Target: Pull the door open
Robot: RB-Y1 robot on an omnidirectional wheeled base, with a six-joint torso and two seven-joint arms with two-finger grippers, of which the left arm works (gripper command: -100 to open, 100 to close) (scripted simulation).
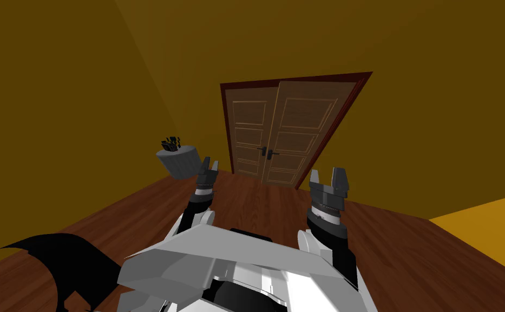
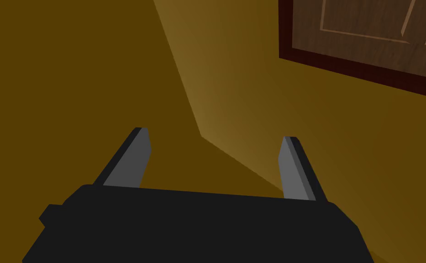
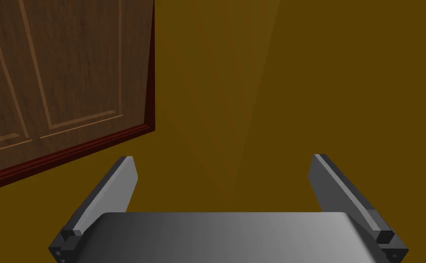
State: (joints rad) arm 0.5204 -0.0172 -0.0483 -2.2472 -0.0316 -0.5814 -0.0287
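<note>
Brown double door (image 1: 278, 135) slightly ajar far ahead, dark-red frame (image 3: 70, 154) edging it; left gripper (image 1: 210, 163) and right gripper (image 1: 327, 174), fingers apart, well short.

double door (image 1: 283, 132) | brown wood panels, dark handles (image 1: 266, 151) | slightly ajar | ahead

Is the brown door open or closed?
Slightly open. Only the left half of the door sits flat in its dark red frame, the right half stands out a little.
</note>
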